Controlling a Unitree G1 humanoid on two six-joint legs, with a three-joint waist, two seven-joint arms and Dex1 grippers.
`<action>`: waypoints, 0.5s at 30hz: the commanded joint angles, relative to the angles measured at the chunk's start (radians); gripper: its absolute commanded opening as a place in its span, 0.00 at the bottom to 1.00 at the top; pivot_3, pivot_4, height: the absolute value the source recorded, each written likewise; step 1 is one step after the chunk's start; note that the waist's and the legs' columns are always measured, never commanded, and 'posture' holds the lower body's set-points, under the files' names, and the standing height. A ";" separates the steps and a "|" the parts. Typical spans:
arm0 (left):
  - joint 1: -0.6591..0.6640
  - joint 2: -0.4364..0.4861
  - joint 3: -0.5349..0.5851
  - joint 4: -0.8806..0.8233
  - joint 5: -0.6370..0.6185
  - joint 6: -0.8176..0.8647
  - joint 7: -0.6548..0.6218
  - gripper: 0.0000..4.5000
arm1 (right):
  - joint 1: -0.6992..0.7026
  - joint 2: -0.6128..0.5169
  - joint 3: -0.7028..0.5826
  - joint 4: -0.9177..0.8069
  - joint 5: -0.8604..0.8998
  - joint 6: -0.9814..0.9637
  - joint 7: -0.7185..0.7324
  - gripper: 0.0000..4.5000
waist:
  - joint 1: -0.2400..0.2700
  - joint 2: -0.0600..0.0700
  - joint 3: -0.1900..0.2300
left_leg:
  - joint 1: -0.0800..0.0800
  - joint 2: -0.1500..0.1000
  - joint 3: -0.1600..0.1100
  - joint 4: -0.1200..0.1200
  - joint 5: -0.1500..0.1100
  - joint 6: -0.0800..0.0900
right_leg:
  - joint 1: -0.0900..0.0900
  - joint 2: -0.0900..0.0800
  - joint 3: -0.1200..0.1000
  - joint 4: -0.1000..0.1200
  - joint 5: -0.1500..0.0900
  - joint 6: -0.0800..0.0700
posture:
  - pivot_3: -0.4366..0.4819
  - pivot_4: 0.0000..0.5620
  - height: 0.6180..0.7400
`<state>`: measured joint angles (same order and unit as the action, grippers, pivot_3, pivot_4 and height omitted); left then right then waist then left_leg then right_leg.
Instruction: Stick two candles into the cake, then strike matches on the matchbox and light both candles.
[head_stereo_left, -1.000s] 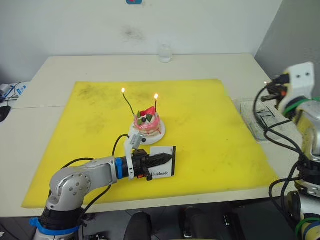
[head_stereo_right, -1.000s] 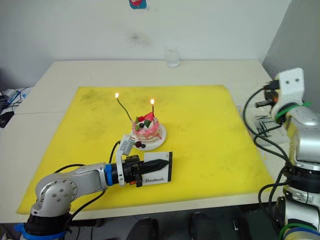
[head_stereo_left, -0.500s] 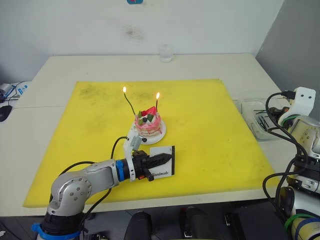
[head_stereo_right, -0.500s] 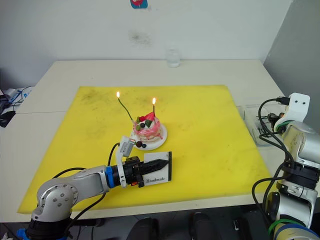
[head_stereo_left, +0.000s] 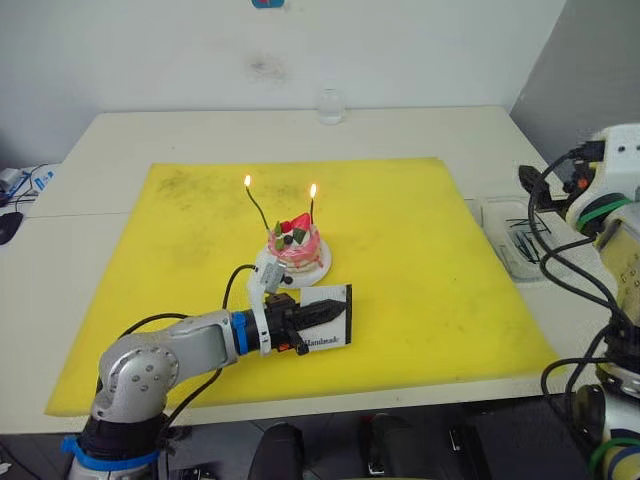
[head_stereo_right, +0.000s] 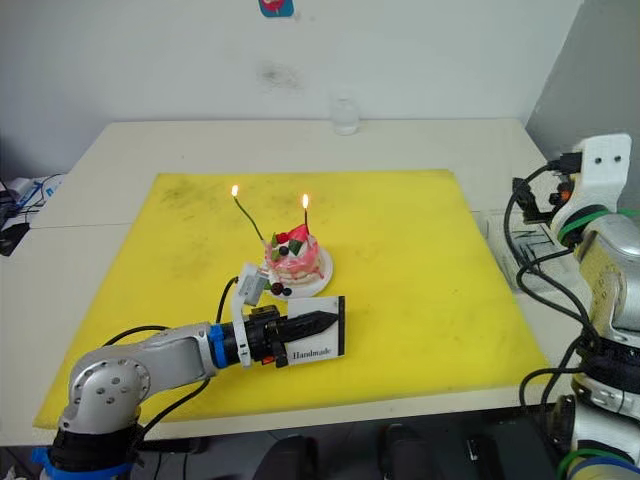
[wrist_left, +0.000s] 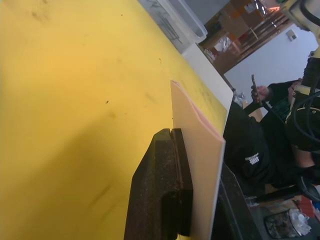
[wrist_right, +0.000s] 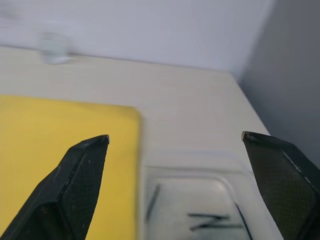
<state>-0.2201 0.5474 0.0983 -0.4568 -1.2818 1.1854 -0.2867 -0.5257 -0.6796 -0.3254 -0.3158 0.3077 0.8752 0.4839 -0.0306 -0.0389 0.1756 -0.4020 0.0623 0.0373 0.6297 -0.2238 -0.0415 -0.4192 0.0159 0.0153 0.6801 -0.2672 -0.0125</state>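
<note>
Yellow mat (head_stereo_left: 420, 260) covers the middle of the table (head_stereo_left: 130, 130); clear tray (head_stereo_left: 520, 240) sits off the mat's 3 o'clock edge.

Cake (head_stereo_left: 297, 246) at mat centre on its plate. Both candles (head_stereo_left: 258, 208) stand in it, both flames lit.

Matchbox (head_stereo_right: 318, 340) at the cake's 6 o'clock, tipped up on edge, clamped in the left gripper (head_stereo_right: 306, 324).

Right gripper (wrist_right: 175, 137) spread wide, empty, poised above the tray, where dark matches (wrist_right: 210, 217) lie.

Judgement: lighting looks done; what remains is tidying. Lower the matchbox flat before letting go, moving away from the cake so the arm cannot brush the flames.
</note>
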 joint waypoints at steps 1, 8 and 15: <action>-0.037 0.034 0.007 0.021 -0.036 0.062 0.079 0.00 | 0.066 -0.123 0.063 -0.162 0.112 -0.056 0.241 0.99 | 0.001 0.000 0.000 | 0.000 0.000 0.000 0.000 0.000 0.000 | 0.000 0.000 0.000 0.000 0.000 0.000 | 0.48 0.27 0.96; -0.069 0.074 -0.040 0.075 -0.001 0.151 0.107 0.00 | 0.153 -0.237 0.098 -0.303 0.316 0.025 0.416 0.99 | 0.001 0.000 0.000 | 0.001 -0.001 -0.001 0.001 0.000 0.000 | 0.001 0.000 -0.001 0.000 0.000 0.000 | 0.48 0.27 0.96; -0.084 0.102 -0.069 0.076 0.085 0.139 0.046 0.30 | 0.163 -0.220 0.154 -0.331 0.333 0.022 0.368 1.00 | 0.002 0.000 0.000 | 0.001 0.000 -0.002 0.001 0.000 0.000 | 0.001 0.000 -0.001 0.000 0.000 0.000 | 0.48 0.27 0.96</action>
<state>-0.3022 0.6346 0.0286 -0.3575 -1.2114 1.3249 -0.2171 -0.3629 -0.8950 -0.1693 -0.6155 0.6306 0.9082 0.8632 -0.0291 -0.0393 0.1758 -0.4013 0.0618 0.0357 0.6303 -0.2238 -0.0415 -0.4179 0.0157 0.0142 0.6797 -0.2670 -0.0123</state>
